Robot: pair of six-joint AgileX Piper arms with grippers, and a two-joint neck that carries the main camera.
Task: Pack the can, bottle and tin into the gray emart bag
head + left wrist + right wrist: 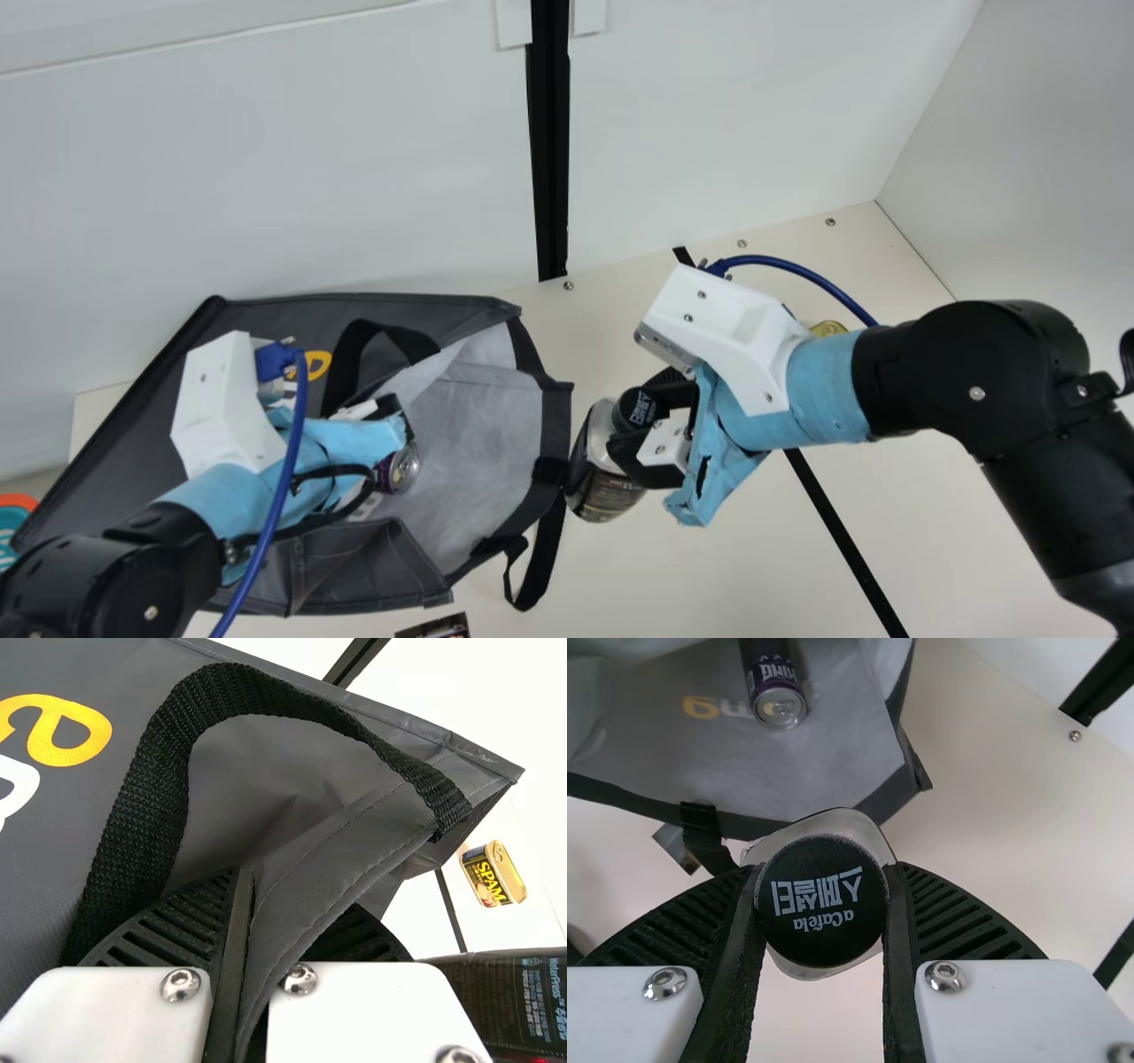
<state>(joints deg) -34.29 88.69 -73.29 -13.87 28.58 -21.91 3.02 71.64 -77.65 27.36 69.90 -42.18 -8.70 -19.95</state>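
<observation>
At the left edge of the frame, an orange and teal object (15, 517) is noted. To its right, the gray bag (133, 452) is found lying on the worktop (735, 567), its mouth turned toward the right. At the bag, the left gripper (381, 409) is observed; in the left wrist view its fingers are closed on a fold of the bag's fabric, beside a black handle (168, 753). The can (404, 466) is located inside the bag, its top facing the mouth. At the bottom edge, left of center, a small dark item (436, 628) is recorded. Right of the bag's mouth, just beside its rim, the bottle (604, 493) is held by the right gripper (645, 423), the fingers being gripped around it at the black cap (822, 902). Farther right, the tin (829, 328) is seen on the worktop, partly hidden by the right arm.
</observation>
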